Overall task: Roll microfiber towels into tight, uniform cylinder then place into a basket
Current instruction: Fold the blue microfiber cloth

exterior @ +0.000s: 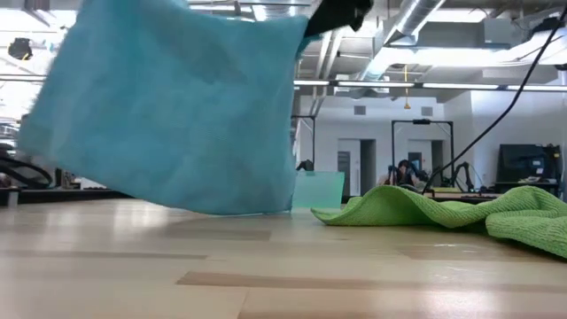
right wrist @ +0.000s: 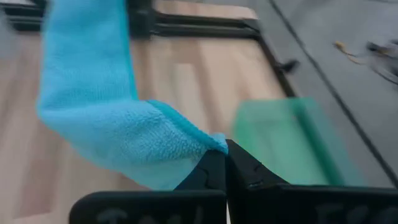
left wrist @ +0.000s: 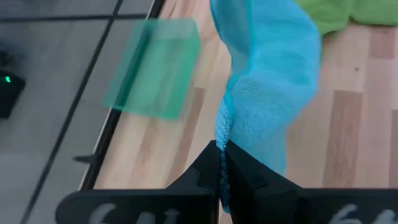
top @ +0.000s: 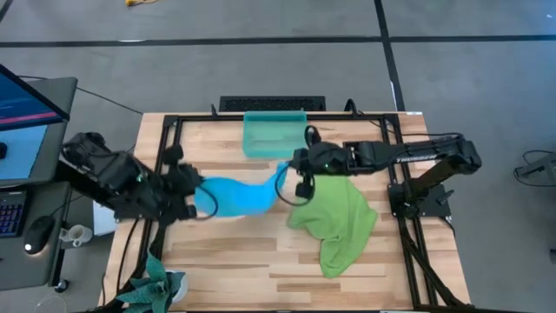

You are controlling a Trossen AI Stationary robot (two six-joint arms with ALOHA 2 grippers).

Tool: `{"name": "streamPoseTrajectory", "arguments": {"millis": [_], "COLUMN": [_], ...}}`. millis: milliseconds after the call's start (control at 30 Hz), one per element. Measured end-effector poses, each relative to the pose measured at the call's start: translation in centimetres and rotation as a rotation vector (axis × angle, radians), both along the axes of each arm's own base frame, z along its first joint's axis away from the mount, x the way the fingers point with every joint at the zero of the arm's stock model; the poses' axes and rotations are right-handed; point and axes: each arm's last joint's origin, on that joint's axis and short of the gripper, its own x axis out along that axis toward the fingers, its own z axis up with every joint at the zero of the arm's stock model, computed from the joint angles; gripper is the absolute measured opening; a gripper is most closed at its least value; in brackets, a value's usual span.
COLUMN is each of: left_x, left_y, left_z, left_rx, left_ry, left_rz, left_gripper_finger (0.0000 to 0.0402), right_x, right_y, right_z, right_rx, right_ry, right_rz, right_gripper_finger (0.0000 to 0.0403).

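Tension is what matters in this step: the blue towel [top: 233, 196] hangs stretched between the two claws at the centre of the high view, lifted off the bench [top: 252, 261], as the low view shows it hanging in the upper left of the frame. The left claw [top: 196, 202] is pinched fully closed on one corner, and the right claw [top: 291, 167] is clamped on the opposite corner, just below the basket [top: 274, 133] at upper centre. To do it well, I judge both claws should keep the edge taut and level, then lower the cloth flat onto bare wood, free of the green towel [top: 337, 224] crumpled at centre right, so no fold or overlap spoils the roll. A sagging middle, as seen from above, would likely give an uneven cylinder, so spreading it smooth first looks wise.
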Motion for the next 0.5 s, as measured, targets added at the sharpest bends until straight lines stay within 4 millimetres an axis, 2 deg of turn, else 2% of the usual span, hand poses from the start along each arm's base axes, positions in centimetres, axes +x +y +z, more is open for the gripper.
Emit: {"name": "streamPoseTrajectory", "arguments": {"millis": [100,233,333,500], "left_x": [-0.1,-0.2,0.2,1.0], "left_y": [1.4,2.2,2.1,1.3], "left_z": [0.2,-0.5,-1.7,-4.5], "left_rx": [-0.028,-0.064,-0.138,-0.168], "left_ry": [0.013,0.048,0.118,0.241], "left_rz": [0.037,0.077,0.087,0.109], "left_gripper_finger": [0.0,0.0,0.0,0.0], "right_x": [-0.2,-0.3,0.0,0.3], "right_y": [-0.6,0.1,1.0,3.1], "right_z": [0.2,-0.1,-0.6,-1.7], "right_rx": [-0.027,-0.03,-0.027,-0.02], "right_ry": [-0.009,0.016,0.036,0.085], "right_rz": [-0.06,-0.043,-0.019,0.032], "right_gripper_finger": [0.0005,0.001,0.0009,0.0006]}}
